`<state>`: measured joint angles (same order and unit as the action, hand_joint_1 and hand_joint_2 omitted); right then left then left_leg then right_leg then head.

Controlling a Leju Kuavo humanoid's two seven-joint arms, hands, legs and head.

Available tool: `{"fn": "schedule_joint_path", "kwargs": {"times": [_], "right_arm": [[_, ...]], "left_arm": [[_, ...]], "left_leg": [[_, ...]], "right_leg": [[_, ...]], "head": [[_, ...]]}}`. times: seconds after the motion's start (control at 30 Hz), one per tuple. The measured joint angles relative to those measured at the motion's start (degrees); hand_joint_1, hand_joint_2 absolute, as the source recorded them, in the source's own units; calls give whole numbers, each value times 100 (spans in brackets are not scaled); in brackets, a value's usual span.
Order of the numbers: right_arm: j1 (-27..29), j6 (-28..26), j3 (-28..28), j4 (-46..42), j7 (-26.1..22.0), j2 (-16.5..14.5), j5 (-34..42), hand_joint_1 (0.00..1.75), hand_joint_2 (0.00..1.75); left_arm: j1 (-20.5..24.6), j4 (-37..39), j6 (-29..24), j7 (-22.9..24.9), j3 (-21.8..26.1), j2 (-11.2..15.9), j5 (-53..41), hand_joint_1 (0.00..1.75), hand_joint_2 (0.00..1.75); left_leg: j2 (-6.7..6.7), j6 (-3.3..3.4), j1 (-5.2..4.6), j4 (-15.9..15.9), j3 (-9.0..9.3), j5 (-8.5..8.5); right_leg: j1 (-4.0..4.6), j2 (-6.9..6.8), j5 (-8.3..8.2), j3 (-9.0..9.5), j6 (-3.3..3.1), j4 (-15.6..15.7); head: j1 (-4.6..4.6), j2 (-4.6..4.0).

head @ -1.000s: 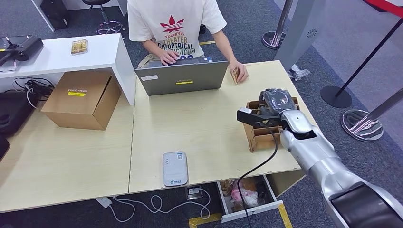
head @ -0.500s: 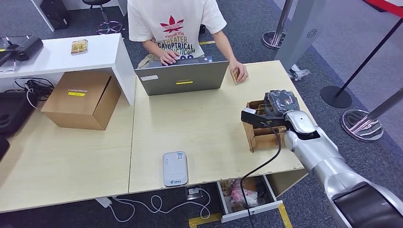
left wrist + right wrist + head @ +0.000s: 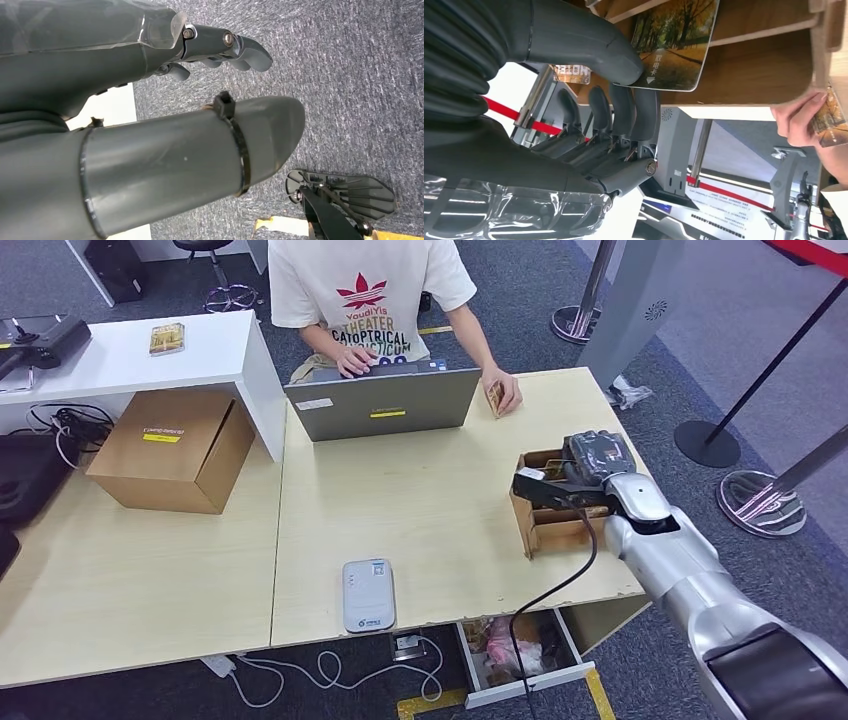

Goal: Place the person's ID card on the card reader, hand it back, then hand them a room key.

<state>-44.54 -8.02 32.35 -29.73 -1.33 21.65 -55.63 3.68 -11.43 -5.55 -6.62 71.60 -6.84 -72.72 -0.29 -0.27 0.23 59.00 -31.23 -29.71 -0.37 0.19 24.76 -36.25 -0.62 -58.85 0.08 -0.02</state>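
My right hand [image 3: 570,478] reaches into the brown slotted card box [image 3: 545,530] at the table's right edge. In the right wrist view its thumb [image 3: 589,45] lies on the face of a room key card [image 3: 674,45] printed with autumn trees, and the fingers [image 3: 624,112] are on the card's other side, pinching it inside the box. The person [image 3: 365,300] sits behind a laptop and holds a card [image 3: 495,397] upright on the table; that hand [image 3: 801,117] is also seen in the right wrist view. The white card reader [image 3: 368,594] lies near the front edge. My left hand [image 3: 220,47] hangs over carpet, holding nothing.
A grey laptop [image 3: 385,403] stands open at the table's far side. A cardboard box [image 3: 175,448] sits on the left table beside a white shelf [image 3: 150,350]. An open drawer [image 3: 520,650] juts out below the front edge. Stanchion bases [image 3: 760,502] stand on the right.
My right hand has shifted a little to the right and uncovered more of the card box. The person and the card reader have stayed put.
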Motion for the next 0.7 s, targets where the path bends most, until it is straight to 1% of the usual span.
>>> {"fn": "schedule_joint_path", "kwargs": {"times": [0.4, 0.7], "right_arm": [[82, -16, -32, -77, 74, 121, 24, 169, 175], [91, -19, -131, -228, 25, 178, -7, 173, 175]], "left_arm": [[8, 0, 13, -15, 0, 22, -22, 0, 0], [15, 0, 22, -15, 0, 19, -29, 0, 0]], "left_leg": [[1, 1, 0, 0, 2, 1], [0, 1, 0, 1, -4, 1]], "right_leg": [[0, 0, -1, 1, 1, 1], [-1, 0, -1, 0, 1, 1]], "head": [[-1, 0], [0, 0]]}}
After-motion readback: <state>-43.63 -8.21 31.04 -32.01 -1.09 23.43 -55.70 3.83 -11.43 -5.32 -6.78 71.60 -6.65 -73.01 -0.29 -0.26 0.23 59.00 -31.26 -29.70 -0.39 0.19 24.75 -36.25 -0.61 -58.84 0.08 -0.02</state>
